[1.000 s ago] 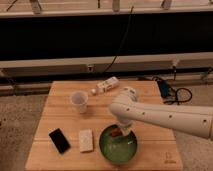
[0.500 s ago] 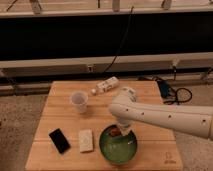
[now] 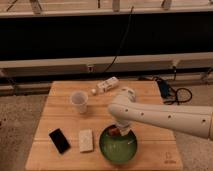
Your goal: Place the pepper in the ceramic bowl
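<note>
The ceramic bowl (image 3: 118, 147) is a wide glossy green dish at the front middle of the wooden table (image 3: 60, 110). My gripper (image 3: 120, 132) hangs from the white arm (image 3: 165, 116) that reaches in from the right, and it sits over the bowl's far rim. A small dark red-brown lump, the pepper (image 3: 115, 131), shows in the bowl by the gripper's tip. I cannot make out whether or how the gripper holds it.
A small translucent whitish cup (image 3: 79, 100) stands at the back left. A black phone-like slab (image 3: 59, 140) and a pale sponge-like block (image 3: 86, 139) lie left of the bowl. A white bottle (image 3: 108, 85) lies at the table's back edge. Cables (image 3: 172, 92) lie on the floor at right.
</note>
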